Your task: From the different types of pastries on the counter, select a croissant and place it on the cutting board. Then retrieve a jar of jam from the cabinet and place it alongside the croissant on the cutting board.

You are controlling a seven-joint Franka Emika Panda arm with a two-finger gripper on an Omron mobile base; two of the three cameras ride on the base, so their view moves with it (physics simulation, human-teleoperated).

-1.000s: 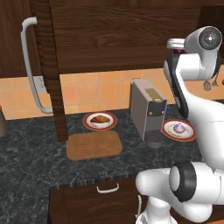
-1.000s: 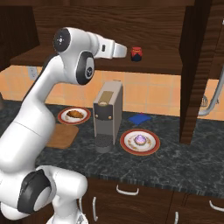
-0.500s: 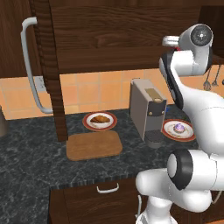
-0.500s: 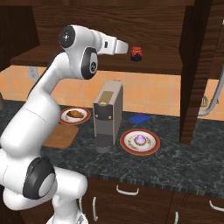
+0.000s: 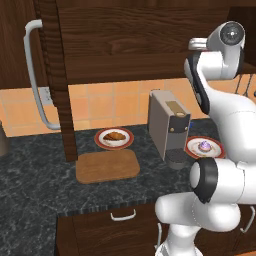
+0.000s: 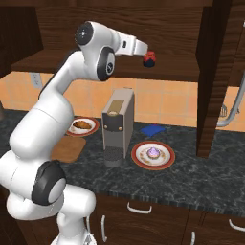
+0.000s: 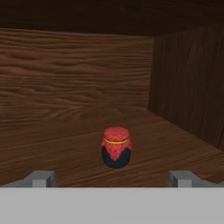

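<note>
The jam jar [image 7: 116,148] stands upright on the open cabinet's shelf [image 7: 65,144], just ahead of the claw [image 7: 113,178] — spread wide, gripping nothing — while the croissant [image 5: 115,135] sits on its plate [image 5: 102,141] beside the cutting board [image 5: 107,166] on the table [image 5: 30,175].

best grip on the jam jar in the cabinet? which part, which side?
Grip the jar of jam around its dark body, just below the flared red cloth top. It stands upright on the cabinet shelf, so probably come in level from the open front, where the open gripper is already lined up just short of it.
</note>
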